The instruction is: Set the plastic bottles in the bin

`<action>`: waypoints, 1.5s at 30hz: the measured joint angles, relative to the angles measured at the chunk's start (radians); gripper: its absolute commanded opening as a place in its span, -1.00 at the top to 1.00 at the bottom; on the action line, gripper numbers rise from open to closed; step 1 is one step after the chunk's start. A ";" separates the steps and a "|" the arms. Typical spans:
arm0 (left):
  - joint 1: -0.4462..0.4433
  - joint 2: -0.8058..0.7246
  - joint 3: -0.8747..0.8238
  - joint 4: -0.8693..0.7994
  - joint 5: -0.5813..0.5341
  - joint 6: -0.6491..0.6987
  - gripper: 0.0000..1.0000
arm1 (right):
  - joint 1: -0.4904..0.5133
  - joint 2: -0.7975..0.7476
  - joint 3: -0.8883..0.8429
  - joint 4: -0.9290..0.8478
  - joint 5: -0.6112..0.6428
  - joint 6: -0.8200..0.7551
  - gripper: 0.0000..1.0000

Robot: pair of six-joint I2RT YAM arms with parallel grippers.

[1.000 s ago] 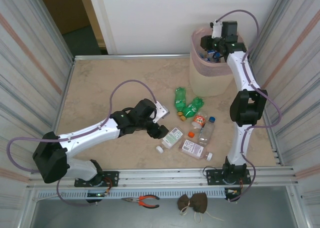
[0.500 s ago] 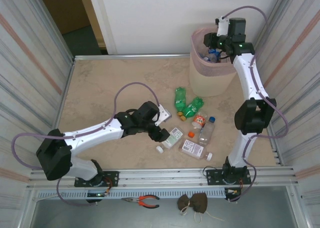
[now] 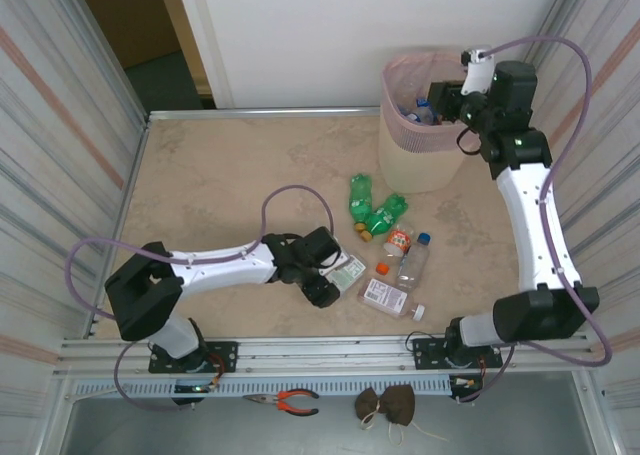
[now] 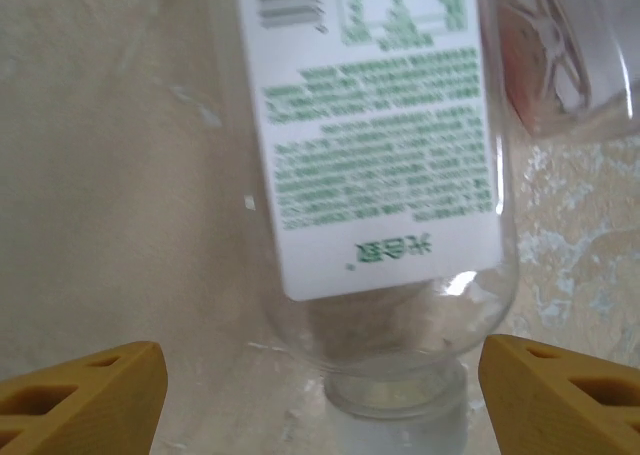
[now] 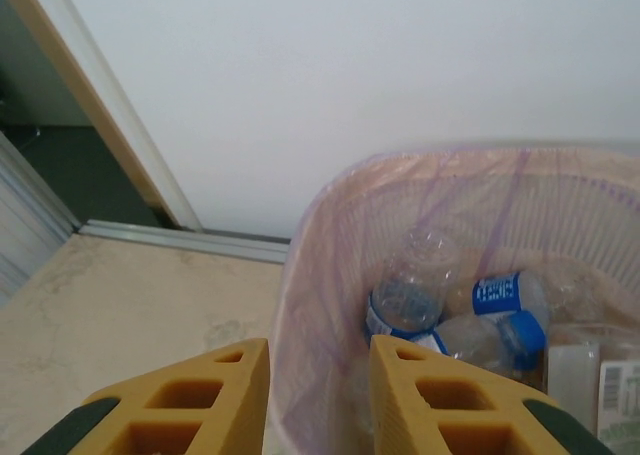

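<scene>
Six plastic bottles lie on the table [image 3: 220, 175] just in front of the bin [image 3: 410, 165]: two green bottles [image 3: 361, 191], two flat clear ones with white labels, one blue-capped bottle [image 3: 413, 259] and one orange-capped bottle [image 3: 397, 241]. The left pincer [image 4: 320, 360] stands open astride the neck of a flat bottle [image 4: 380, 175], apart from it. The cream bin, lined in pink, holds several clear blue-labelled bottles [image 5: 497, 293]. The right pincer [image 5: 318, 345] hangs partly open and empty above the bin.
</scene>
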 measured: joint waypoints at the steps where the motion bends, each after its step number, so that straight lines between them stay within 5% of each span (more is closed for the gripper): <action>1: -0.011 0.005 0.002 -0.005 0.000 -0.005 -0.63 | 0.000 -0.017 -0.019 0.000 0.002 0.002 0.38; 8: -0.061 0.031 0.008 -0.033 -0.003 -0.048 -0.54 | 0.005 -0.140 -0.147 -0.001 0.029 0.008 0.38; 30: -0.069 0.094 0.007 -0.051 -0.037 -0.067 0.26 | 0.043 -0.238 -0.216 -0.035 0.061 0.025 0.37; 39: -0.052 -0.066 -0.005 -0.045 -0.093 -0.065 0.32 | 0.086 -0.296 -0.237 -0.062 0.023 0.070 0.27; 45: 0.044 -0.241 -0.044 0.031 -0.050 -0.055 0.30 | 0.132 -0.343 -0.279 -0.066 -0.027 0.148 0.20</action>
